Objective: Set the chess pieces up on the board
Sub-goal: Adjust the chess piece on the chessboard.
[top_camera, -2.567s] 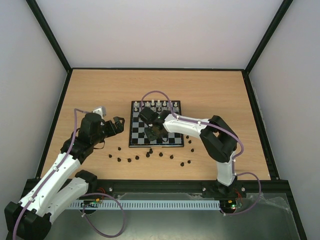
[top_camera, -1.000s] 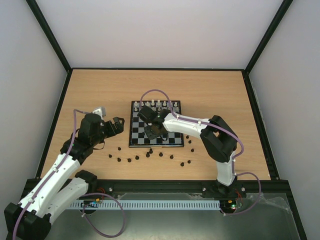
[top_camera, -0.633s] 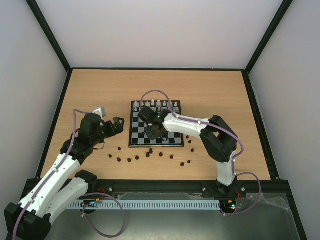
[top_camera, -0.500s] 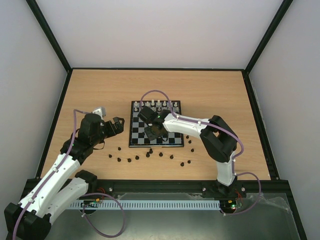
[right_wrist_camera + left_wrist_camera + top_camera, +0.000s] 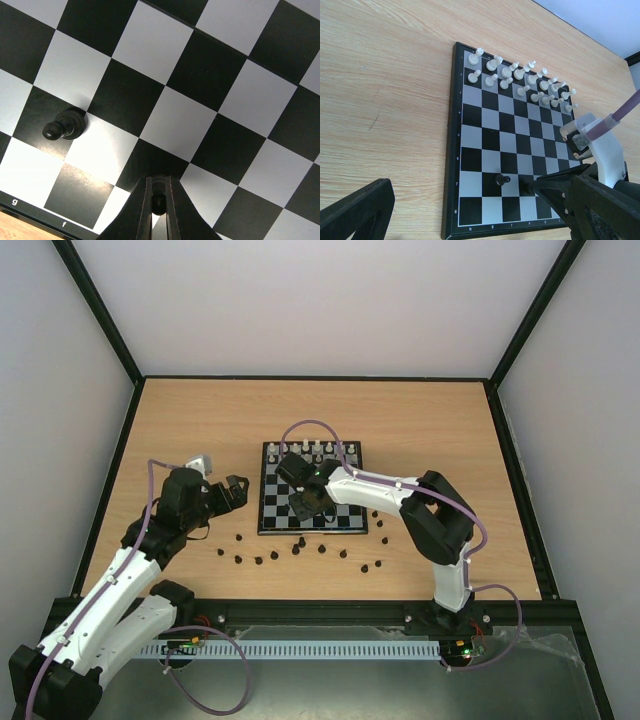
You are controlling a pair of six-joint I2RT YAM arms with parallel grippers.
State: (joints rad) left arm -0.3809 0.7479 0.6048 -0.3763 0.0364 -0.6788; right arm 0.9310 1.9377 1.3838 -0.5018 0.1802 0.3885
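While the pale wooden table with its fine straight grain filled most of the overhead view, the flat, glossy square board of black and grey-white checks lay near its middle. Set against the picture from half a second before, almost nothing differed: the left arm kept the same pose and the right gripper stayed low over the near rows of the board. The left gripper hung over bare wood just left of the board, its jaws spread wide and holding nothing. The right gripper's slim dark fingers were drawn almost together, pinching a small rounded black pawn above a black square. White pieces stood in two rows along the far edge. Loose black pieces lay scattered on the table just beyond the board's near edge. One black pawn stood on a black square near that edge.
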